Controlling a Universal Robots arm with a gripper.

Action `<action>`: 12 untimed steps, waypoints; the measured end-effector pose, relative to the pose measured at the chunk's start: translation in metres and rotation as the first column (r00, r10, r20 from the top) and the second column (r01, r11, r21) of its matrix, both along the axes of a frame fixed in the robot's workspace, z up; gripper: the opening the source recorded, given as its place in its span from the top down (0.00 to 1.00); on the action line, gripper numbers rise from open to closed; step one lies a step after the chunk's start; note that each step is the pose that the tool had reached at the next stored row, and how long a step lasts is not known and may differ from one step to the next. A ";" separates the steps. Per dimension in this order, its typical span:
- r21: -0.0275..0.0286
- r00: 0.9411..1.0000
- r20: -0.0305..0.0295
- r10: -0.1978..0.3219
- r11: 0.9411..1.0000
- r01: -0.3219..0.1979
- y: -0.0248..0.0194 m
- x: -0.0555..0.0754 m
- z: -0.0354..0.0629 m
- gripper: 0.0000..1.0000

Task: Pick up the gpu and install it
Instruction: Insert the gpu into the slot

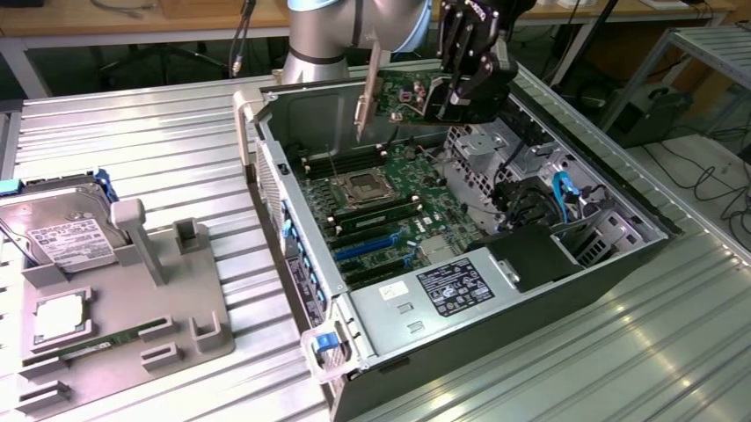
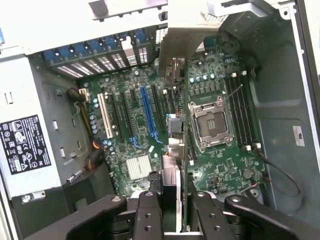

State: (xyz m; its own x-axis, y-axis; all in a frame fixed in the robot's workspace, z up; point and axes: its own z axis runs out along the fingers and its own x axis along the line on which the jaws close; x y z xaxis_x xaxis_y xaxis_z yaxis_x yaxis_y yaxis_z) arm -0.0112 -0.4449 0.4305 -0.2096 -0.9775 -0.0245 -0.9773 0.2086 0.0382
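Observation:
The gpu point(image 1: 403, 95), a green-dark circuit card with a silvery bracket strip point(image 1: 369, 88) at one end, hangs on edge above the far part of the open computer case point(image 1: 610, 189). My black gripper point(image 1: 455, 98) is shut on its end away from the bracket. In the wrist view the gpu point(image 2: 186, 130) shows edge-on between my fingers point(image 2: 150, 215), over the motherboard point(image 2: 220, 165), between the empty processor socket point(image 2: 210, 122) and the blue expansion slot point(image 2: 146, 112). That slot point(image 1: 369, 247) lies lower down the board, nearer the power supply point(image 1: 452, 290).
A grey fixture plate point(image 1: 176, 325) on the exterior view's left carries a silver hard drive point(image 1: 65, 233), a processor chip point(image 1: 56, 318) and a green memory stick point(image 1: 100, 345). Cables and drive bays point(image 1: 551, 202) fill the case's right side. The case stands on a ribbed metal table point(image 1: 129, 141).

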 end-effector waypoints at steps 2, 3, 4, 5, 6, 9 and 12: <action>0.000 1.000 0.000 0.017 1.000 -0.017 0.0000 0.000 0.0000 0.73; 0.000 1.000 0.000 0.025 1.000 -0.025 0.0000 0.000 0.0000 0.73; 0.000 0.999 0.000 0.034 0.999 -0.034 0.0000 0.000 0.0000 0.73; 0.000 0.999 0.000 0.042 0.999 -0.042 0.0000 0.000 0.0000 0.73; 0.000 0.999 0.000 0.051 0.999 -0.051 0.0000 0.000 0.0000 0.73; 0.000 0.997 0.000 0.077 0.997 -0.077 0.0000 0.000 0.0000 0.73; 0.000 0.994 0.000 0.106 0.994 -0.106 0.0000 0.000 0.0000 0.73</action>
State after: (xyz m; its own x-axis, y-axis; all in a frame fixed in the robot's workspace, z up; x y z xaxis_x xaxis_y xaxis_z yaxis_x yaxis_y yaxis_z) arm -0.0112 -0.4449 0.4304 -0.1043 -0.9942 -0.0245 -0.9939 0.1034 0.0381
